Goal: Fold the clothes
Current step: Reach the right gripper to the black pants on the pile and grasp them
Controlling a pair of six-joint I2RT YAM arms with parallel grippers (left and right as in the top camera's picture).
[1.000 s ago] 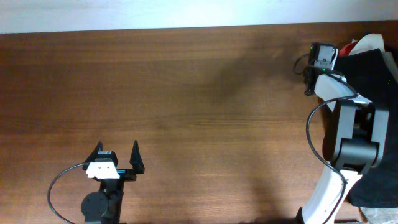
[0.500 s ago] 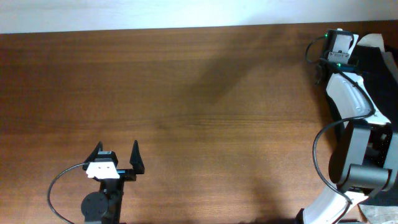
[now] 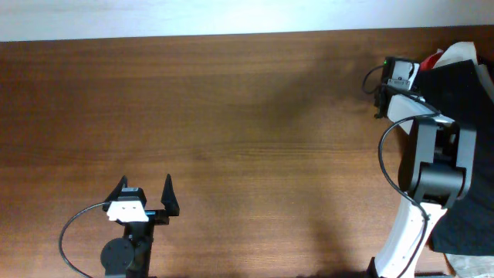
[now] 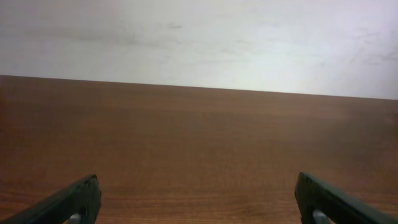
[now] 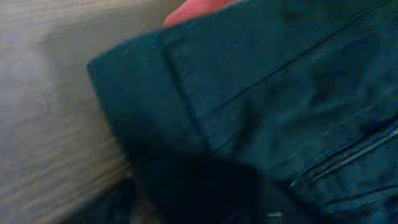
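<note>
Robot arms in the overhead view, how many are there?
2. Left arm at the near-left edge of the table; right arm at the right edge, by the clothes.

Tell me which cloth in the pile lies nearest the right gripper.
The black shorts: they fill the wrist view, with the red cloth only peeking behind.

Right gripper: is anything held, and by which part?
Cannot tell: the right gripper is at the black shorts' edge, its wrist view blurred; left gripper holds nothing.
</note>
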